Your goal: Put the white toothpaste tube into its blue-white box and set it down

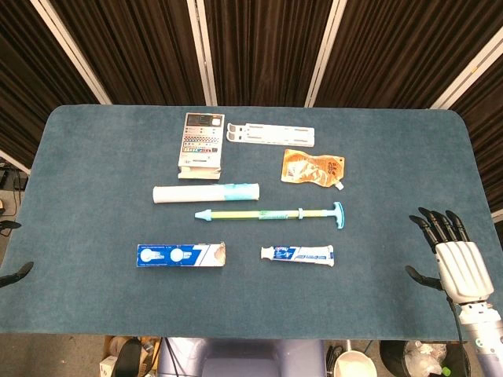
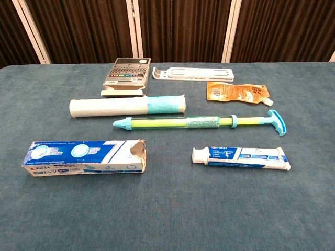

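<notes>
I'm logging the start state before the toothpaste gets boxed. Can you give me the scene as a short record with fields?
tube: white toothpaste tube lies flat on the table, cap end pointing toward the box
box: blue-white box lies flat, left of the tube, apart from it, torn open end facing the tube
tube in box: no
right hand: right hand at the table's right edge, fingers apart, holds nothing
left hand: only two dark fingertips show at the left edge; state unclear
behind: long pump syringe, rolled sheet
</notes>
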Action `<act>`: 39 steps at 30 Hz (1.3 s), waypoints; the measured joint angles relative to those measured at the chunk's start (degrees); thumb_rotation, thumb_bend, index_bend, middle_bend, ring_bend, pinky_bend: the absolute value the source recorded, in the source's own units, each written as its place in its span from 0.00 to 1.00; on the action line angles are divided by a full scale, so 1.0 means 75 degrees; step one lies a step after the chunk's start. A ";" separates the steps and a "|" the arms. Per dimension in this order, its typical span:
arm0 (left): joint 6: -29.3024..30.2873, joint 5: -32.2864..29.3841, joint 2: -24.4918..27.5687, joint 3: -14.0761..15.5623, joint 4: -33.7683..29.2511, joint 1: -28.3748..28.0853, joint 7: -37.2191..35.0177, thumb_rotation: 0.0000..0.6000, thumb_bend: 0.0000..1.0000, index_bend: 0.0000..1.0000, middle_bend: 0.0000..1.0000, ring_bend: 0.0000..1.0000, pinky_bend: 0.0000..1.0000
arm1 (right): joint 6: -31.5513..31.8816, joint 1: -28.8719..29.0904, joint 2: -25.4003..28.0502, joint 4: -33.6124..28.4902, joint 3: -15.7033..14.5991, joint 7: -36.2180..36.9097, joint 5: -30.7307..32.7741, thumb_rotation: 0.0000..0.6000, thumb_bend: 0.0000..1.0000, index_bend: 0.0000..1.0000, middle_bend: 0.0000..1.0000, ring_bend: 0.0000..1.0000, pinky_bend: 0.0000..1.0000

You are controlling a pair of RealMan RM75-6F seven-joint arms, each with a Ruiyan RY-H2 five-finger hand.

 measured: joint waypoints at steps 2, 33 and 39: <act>-0.0045 0.0026 0.0000 0.0018 -0.0018 -0.0018 -0.0034 1.00 0.20 0.31 0.15 0.06 0.21 | 0.0005 0.0000 -0.0041 0.0021 -0.0001 -0.0013 0.0018 1.00 0.19 0.16 0.12 0.11 0.01; -0.0073 -0.0057 0.0023 0.0119 -0.0090 -0.0119 0.0563 1.00 0.20 0.34 0.23 0.08 0.21 | -0.0174 0.0106 0.0097 -0.0057 0.0012 -0.0021 0.0046 1.00 0.19 0.16 0.12 0.11 0.01; -0.0302 -0.0300 -0.0589 0.0158 0.0278 -0.0306 0.1235 1.00 0.20 0.34 0.23 0.08 0.21 | -0.0147 0.0111 0.0205 -0.0245 0.0012 -0.0179 -0.0007 1.00 0.19 0.16 0.12 0.11 0.01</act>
